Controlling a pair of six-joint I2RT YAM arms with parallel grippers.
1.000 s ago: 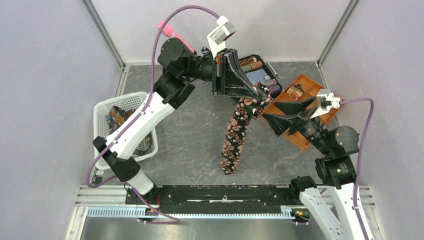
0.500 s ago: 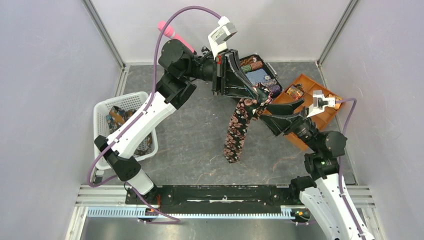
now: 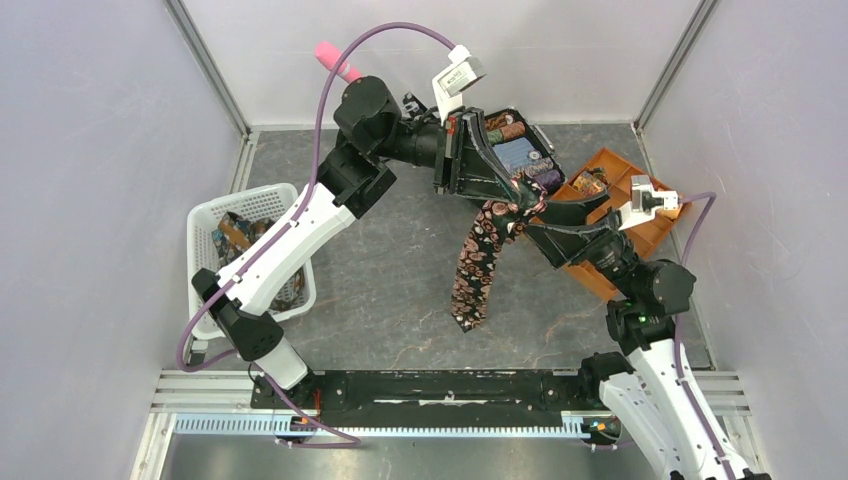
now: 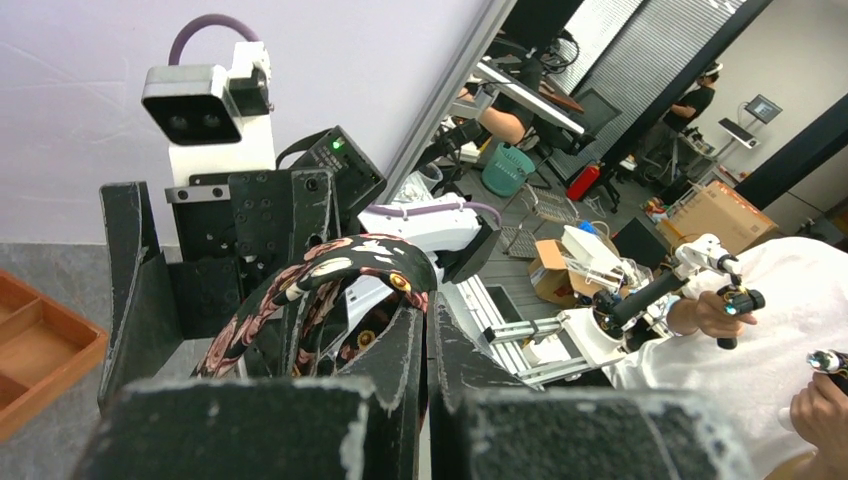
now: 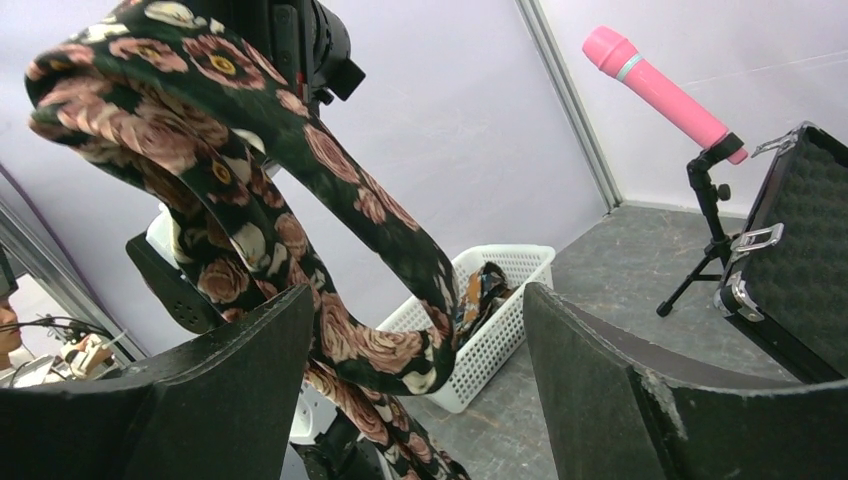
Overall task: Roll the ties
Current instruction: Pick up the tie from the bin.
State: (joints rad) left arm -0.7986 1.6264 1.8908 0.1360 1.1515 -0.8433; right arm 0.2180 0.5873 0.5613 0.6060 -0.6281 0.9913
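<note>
While the left gripper point(image 3: 520, 196) pinches the tie point(image 3: 478, 262) aloft, the right gripper point(image 3: 537, 221), gaping at four o'clock, should close squarely across it.

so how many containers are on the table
3: a white basket at the left edge, an open black case at the far middle, and an orange tray on the right, partly covered from above. No others show, though something small could be hidden.

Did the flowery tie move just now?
Yes. The tie shifted: its hanging tip drew away from the black rail at the near edge, going farther back.
</note>
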